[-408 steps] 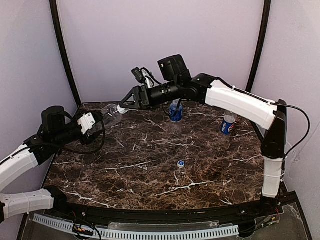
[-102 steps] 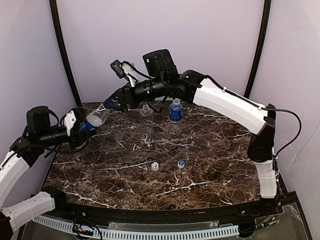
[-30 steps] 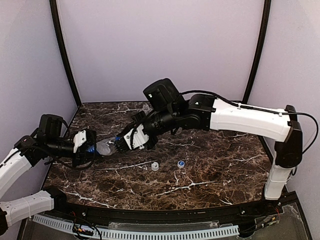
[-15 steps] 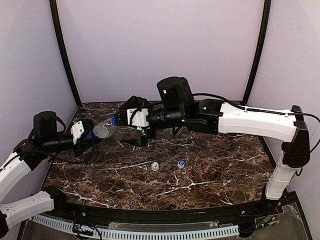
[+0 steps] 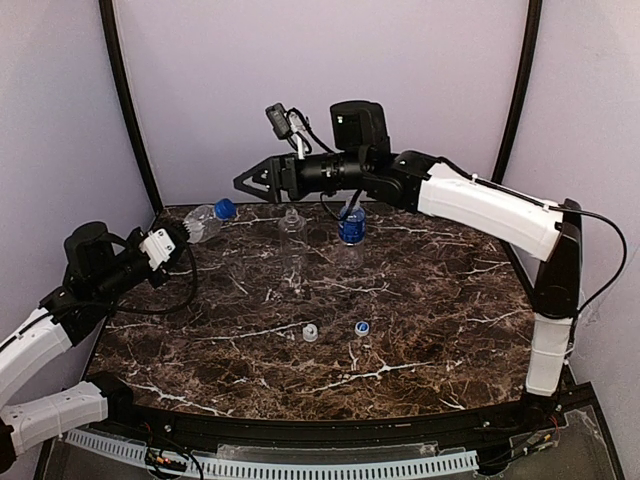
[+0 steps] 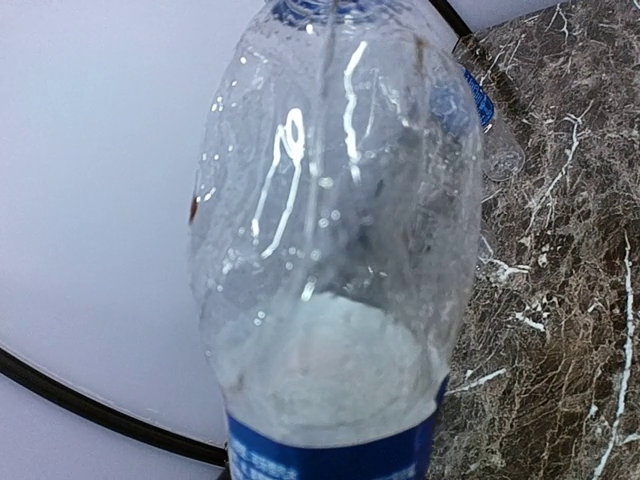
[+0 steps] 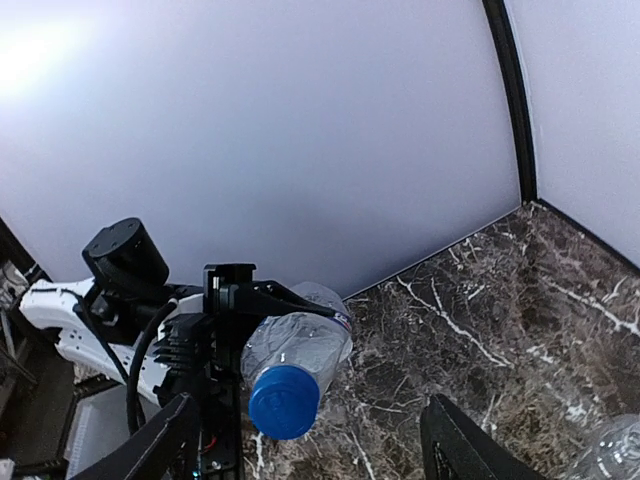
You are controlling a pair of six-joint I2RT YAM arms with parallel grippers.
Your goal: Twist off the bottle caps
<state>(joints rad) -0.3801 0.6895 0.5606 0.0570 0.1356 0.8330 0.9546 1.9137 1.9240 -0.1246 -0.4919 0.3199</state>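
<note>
My left gripper (image 5: 186,233) is shut on a clear bottle with a blue label (image 5: 203,222), held tilted above the table's far left corner. Its blue cap (image 5: 225,208) is on and points toward my right gripper (image 5: 247,184), which hovers open a short way from the cap, touching nothing. In the right wrist view the cap (image 7: 283,401) sits just beyond my own spread fingers, and the left gripper's black fingers (image 7: 280,297) clamp the bottle (image 7: 305,345). The bottle (image 6: 330,250) fills the left wrist view and hides the left fingers.
An uncapped, unlabelled bottle (image 5: 291,222) and a blue-labelled bottle (image 5: 351,226) stand at the back of the marble table (image 5: 430,330). A loose white cap (image 5: 310,333) and a loose blue cap (image 5: 362,327) lie near the table's middle front. Purple walls close in behind.
My right gripper has left the blue cap and risen. The left arm has lifted the bottle up toward the far left corner, cap still on.
</note>
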